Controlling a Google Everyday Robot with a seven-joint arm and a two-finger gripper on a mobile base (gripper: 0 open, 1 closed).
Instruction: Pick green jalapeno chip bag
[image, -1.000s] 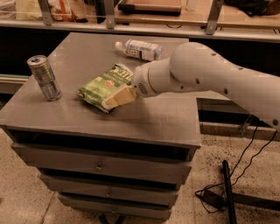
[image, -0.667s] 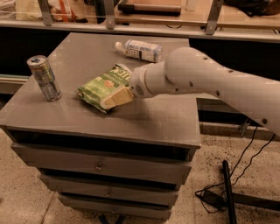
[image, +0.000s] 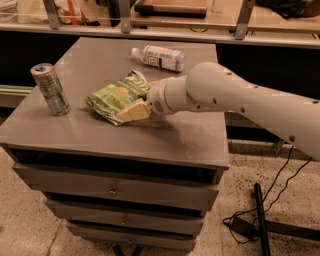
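Observation:
The green jalapeno chip bag (image: 114, 96) is a crinkly light-green bag with white lettering. It lies flat near the middle of the grey cabinet top (image: 165, 135). My gripper (image: 136, 106) reaches in from the right on the white arm (image: 235, 97) and sits at the bag's right end, touching it. Its tan tip rests low on the bag's near right corner. The bag's right end is partly hidden behind the gripper.
A silver drink can (image: 50, 88) stands upright at the cabinet's left edge. A clear plastic bottle (image: 159, 57) lies on its side at the back. A railed counter (image: 150, 25) runs behind. Drawers sit below, and black cables (image: 260, 215) lie on the floor to the right.
The arm has shifted very slightly to the left and stays at the bag's right end. The bag has shifted slightly left and back; the can and bottle have not moved.

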